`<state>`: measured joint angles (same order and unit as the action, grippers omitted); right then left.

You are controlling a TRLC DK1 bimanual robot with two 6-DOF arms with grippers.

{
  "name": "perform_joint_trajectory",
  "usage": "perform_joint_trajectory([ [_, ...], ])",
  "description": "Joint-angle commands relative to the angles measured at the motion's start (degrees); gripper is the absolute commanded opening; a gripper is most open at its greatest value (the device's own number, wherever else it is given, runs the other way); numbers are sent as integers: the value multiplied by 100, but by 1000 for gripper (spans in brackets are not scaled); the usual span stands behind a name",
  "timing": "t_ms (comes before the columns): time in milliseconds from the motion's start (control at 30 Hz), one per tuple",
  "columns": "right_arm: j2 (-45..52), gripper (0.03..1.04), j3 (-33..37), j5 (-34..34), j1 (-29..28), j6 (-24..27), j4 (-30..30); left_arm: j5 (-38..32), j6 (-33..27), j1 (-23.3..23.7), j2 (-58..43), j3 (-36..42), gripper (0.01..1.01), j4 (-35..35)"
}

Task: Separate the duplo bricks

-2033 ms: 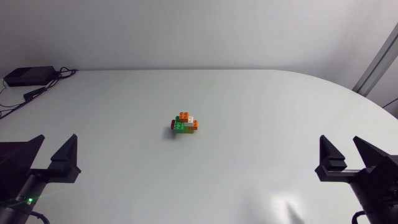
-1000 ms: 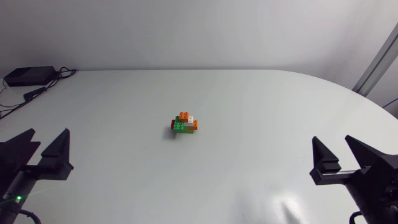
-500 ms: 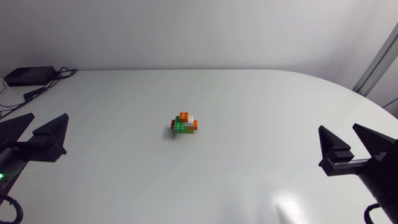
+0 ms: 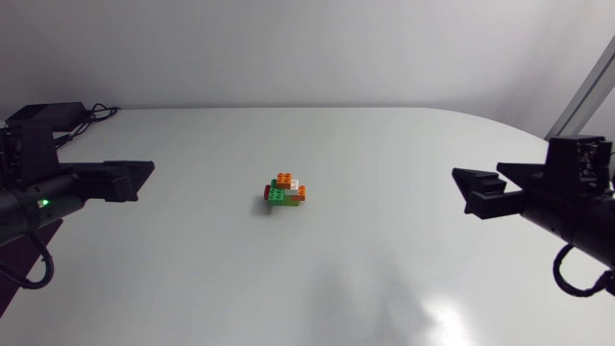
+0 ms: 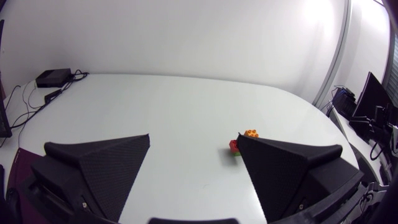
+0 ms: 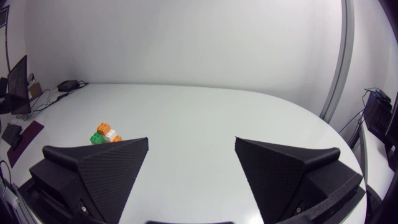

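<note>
Approach stage, as judged: no brick is yet being gripped; the duplo cluster (image 4: 286, 190), made of orange, white, green and red bricks joined together, is being left standing near the middle of the table (image 4: 413, 163), well apart from both grippers; the left gripper (image 5: 194, 137) is being held wide open and empty at the left side, the right gripper (image 6: 191, 139) likewise at the right; next, a closing-in from opposite sides is probably being called for, with a different brick clamped by each gripper so that the cluster can be pulled apart
</note>
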<state>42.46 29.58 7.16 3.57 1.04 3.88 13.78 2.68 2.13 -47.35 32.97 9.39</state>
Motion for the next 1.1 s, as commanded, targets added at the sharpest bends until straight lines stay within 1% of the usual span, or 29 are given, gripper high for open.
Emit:
perform_joint_trajectory([
  [0, 492, 1003, 223, 58, 135, -69, -115, 90, 84, -46, -459, 280, 980, -69],
  [67, 817, 1003, 338, 58, 214, -69, -177, 160, 14, -99, -837, 447, 979, -33],
  [133, 1072, 1003, 452, 66, 302, -77, -186, 529, 5, -99, -1224, 605, 974, -7],
  [200, 1353, 1003, 584, 128, 416, -77, -177, 661, 14, -160, -1602, 790, 974, 72],
  [400, 2091, 1003, 1058, 523, 469, -51, -168, 696, -145, -530, -2542, 1247, 974, 19],
  [500, 2478, 1005, 1296, 620, 522, -42, -107, 925, -663, -670, -2999, 1581, 972, 37],
  [533, 2627, 1003, 1366, 620, 574, -34, -80, 1030, -1111, -732, -3148, 1686, 967, 37],
  [567, 2750, 1003, 1410, 620, 601, -16, -63, 1109, -1823, -846, -3315, 1765, 961, -16],
  [667, 2953, 1003, 1427, 603, 680, -16, -133, 1100, -1797, -943, -3816, 2152, 961, 10],
  [800, 3058, 1005, 1392, 576, 706, -7, -239, 1039, -1982, -1145, -4581, 2882, 977, 494],
  [967, 3093, 1003, 1296, 506, 706, 81, -362, 969, -1999, -1461, -5390, 3620, 980, 731],
  [1033, 3111, 1003, 1216, 506, 706, 116, -423, 960, -2157, -1628, -5627, 3787, 980, 766],
  [1067, 3120, 1003, 1173, 497, 706, 116, -476, 951, -2342, -1707, -5724, 3831, 980, 758],
])
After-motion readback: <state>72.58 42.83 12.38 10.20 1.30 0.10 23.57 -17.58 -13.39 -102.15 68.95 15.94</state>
